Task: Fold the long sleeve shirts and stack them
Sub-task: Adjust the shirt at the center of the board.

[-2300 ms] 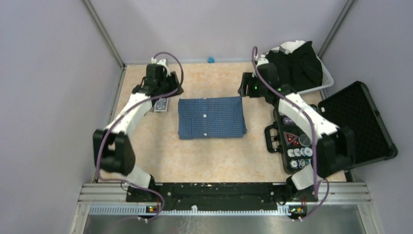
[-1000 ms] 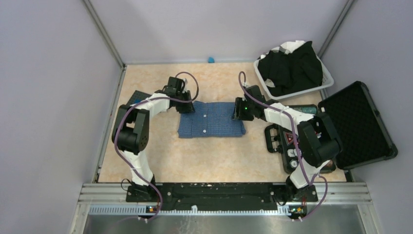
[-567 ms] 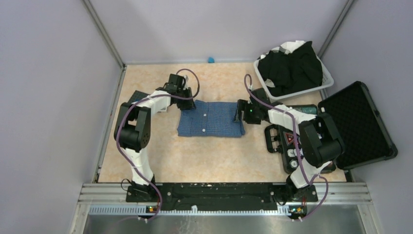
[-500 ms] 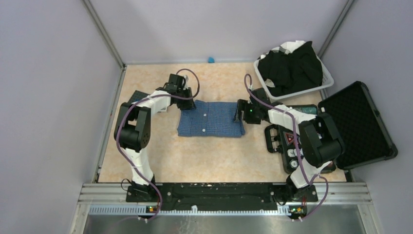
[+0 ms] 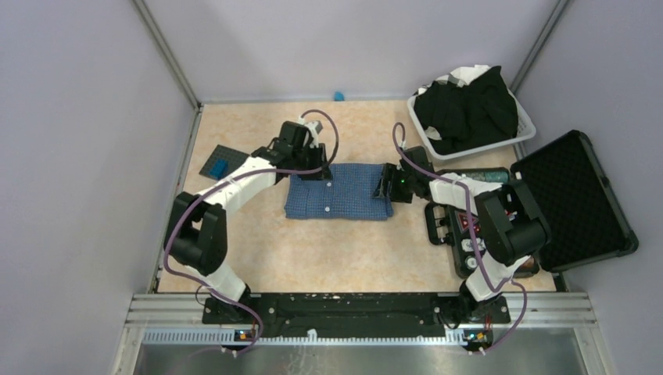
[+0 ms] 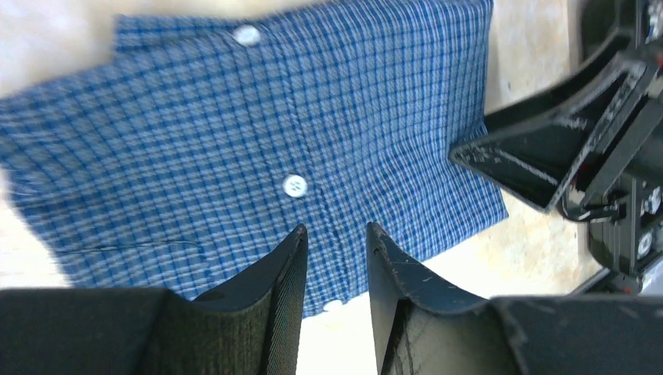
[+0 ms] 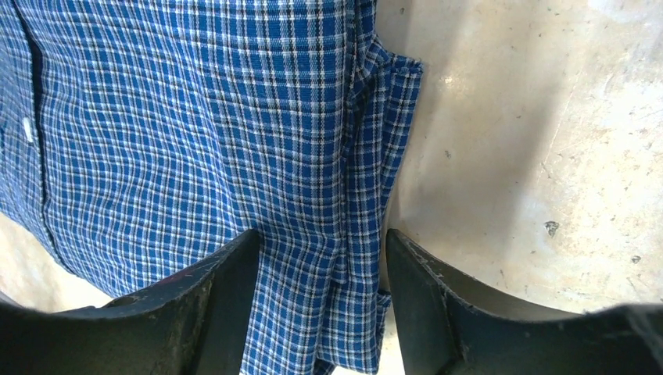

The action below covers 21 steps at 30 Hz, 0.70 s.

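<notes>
Blue fine-checked cloth, folded to a flat rectangle, lies at the middle of the table. The long sleeve shirt is probably light, limp and several layers thick. It would likely slide open if lifted by one ply, so its stacked side edges look the safest hold. The right gripper stands with jaws wide, straddling the shirt's right-hand folded edge, where the layers show; whether its fingers touch cloth cannot be told. The left gripper hovers over the far left corner by the button line, jaws narrowly parted with nothing between them. The plain black shirts lie heaped in a white basket at the far right, well apart, with an open black hard case nearer.
</notes>
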Tool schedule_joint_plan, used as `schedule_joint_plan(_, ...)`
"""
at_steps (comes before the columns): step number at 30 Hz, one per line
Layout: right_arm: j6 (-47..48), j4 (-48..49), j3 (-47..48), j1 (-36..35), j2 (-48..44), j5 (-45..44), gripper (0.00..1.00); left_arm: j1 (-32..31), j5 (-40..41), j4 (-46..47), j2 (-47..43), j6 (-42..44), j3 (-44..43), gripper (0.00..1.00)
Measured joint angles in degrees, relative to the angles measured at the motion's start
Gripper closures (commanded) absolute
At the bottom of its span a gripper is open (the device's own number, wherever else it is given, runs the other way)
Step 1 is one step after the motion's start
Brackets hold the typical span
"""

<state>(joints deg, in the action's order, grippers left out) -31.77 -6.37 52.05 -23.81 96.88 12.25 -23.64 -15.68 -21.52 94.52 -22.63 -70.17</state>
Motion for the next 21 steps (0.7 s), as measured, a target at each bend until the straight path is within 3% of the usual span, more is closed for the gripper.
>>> schedule_joint_plan(3, -0.6, 1.3, -0.7, 0.0, 0.0, 0.0, 0.52, -2.8, -0.5, 0.2, 0.2, -0.3, 1.7, 0.64)
schedule_joint_plan(8, -2.1, 1.6, -1.4, 0.0, 0.4, -0.1, 0.90, -6.6, -1.0, 1.6, 3.8, -1.7, 3.8, 0.67)
schedule_joint_plan(10, -2.3, 1.1, -1.4, 0.0, 0.8, -0.1, 1.00, -7.4, -1.0, 2.4, 5.8, -2.4, 4.3, 0.68)
schedule_joint_plan(15, -2.6, 0.6, -1.4, 0.0, 1.1, -0.3, 1.00, -8.0, -1.2, 3.3, 8.0, -3.5, 4.4, 0.62)
schedule_joint_plan(21, -2.3, -1.3, -1.3, 0.0, 0.2, -0.6, 1.00, -7.8, 5.1, -1.2, 2.0, -3.0, 4.1, 0.57)
